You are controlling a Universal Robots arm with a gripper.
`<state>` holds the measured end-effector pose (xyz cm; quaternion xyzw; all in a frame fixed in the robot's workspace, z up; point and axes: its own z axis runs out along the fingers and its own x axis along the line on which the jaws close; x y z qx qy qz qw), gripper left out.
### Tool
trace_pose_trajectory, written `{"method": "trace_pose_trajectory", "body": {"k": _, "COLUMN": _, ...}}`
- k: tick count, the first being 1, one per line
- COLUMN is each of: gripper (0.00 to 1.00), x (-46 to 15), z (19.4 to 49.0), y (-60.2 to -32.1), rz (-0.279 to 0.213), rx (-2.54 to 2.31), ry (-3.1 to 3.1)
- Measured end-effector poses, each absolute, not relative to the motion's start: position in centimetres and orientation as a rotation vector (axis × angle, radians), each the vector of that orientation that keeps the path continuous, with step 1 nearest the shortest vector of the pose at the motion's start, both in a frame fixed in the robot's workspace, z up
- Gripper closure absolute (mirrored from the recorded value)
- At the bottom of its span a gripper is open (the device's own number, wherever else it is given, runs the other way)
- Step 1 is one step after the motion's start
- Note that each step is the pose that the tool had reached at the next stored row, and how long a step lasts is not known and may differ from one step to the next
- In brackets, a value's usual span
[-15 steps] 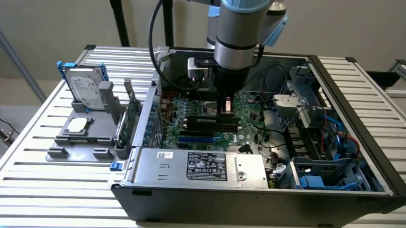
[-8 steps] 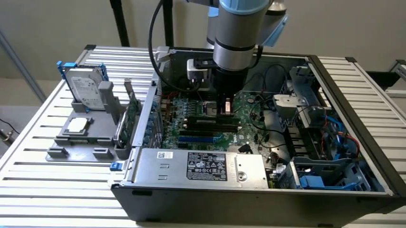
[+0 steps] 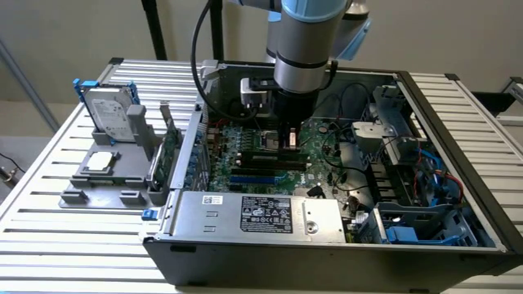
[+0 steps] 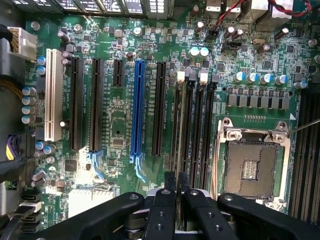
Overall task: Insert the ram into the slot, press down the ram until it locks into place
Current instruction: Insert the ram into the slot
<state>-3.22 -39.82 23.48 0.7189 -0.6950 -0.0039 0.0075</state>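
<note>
in the exterior view the tool (image 3: 288, 142) is hanging low inside the open computer case (image 3: 457, 202), right over the motherboard (image 3: 245, 138). in the wrist view its fingers (image 4: 161, 210) are pinching the ram (image 4: 178, 130) edge-on, and it's lining up along the slot (image 4: 181, 77), between the blue slot (image 4: 137, 107) and the cpu socket (image 4: 252, 167).

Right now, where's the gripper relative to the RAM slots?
Exterior view: the gripper is inside the open case, low over the black memory slots. Wrist view has it lined up with those slots, beside the empty CPU socket.
</note>
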Motion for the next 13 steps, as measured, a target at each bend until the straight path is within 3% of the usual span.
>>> {"method": "trace_pose_trajectory", "body": {"k": 13, "gripper": 0.87, "x": -3.22, "z": 22.79, "y": -39.81, "rz": -0.020, "rx": 2.245, "ry": -2.169}}
